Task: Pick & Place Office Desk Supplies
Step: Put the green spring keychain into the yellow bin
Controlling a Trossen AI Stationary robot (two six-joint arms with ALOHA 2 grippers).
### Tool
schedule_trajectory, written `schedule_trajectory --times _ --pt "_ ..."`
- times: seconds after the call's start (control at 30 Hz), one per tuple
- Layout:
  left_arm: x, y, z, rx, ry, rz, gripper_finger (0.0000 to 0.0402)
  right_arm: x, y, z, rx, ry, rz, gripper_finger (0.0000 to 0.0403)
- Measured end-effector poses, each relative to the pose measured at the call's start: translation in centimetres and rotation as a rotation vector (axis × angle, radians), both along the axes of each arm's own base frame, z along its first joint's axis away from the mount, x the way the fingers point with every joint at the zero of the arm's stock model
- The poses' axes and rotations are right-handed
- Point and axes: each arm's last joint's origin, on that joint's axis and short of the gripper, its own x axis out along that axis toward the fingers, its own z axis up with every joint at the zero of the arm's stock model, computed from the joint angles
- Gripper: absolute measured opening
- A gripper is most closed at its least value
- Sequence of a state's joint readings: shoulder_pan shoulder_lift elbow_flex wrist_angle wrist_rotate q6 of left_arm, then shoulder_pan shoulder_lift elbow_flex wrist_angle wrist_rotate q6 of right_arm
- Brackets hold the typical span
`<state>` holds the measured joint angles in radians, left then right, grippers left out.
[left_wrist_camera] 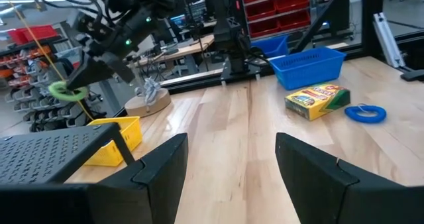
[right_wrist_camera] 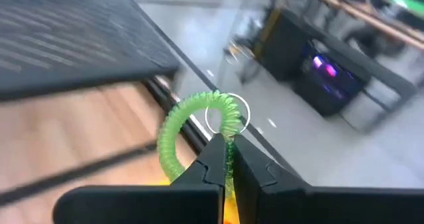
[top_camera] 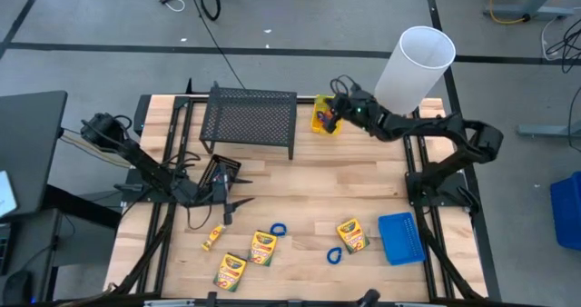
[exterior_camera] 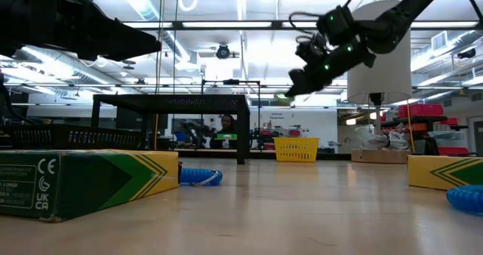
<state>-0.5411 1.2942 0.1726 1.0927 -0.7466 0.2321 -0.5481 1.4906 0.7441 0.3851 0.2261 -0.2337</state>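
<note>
Right pincer (right_wrist_camera: 227,159) clamped on a green loop (right_wrist_camera: 189,128) above the yellow bin (top_camera: 324,116).
The bin sits at the far edge of the surface (top_camera: 318,189), just beside the black mesh rack (top_camera: 250,118). The left pincer (left_wrist_camera: 228,161) hovers low near the rack with fingers apart, holding nothing. 3 crayon boxes (top_camera: 263,247), 2 blue loops (top_camera: 278,228) and a blue bin (top_camera: 400,237) lie along the near side.

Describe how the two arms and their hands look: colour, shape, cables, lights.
Both arms are dark, jointed segments with black cables looped along them. The left hand ends in two broad, flat black fingers with angular edges. The right hand has two narrow black fingers; small green lights glow on its wrist in the low view.
</note>
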Motion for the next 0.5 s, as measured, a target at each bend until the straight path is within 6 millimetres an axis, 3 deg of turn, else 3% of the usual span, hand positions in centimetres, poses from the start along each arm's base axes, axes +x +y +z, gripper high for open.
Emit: schedule_trajectory --times 0.23,0.5 --pt "0.4 0.6 0.0 -0.002 0.000 -0.006 0.0234 -1.7 -1.9 -0.9 0.083 0.038 -0.083 0.0010" --pt "0.5 0.9 0.1 -0.001 -0.005 0.007 0.0234 -1.8 -3.0 -4.3 0.206 0.141 -0.085 0.0010"
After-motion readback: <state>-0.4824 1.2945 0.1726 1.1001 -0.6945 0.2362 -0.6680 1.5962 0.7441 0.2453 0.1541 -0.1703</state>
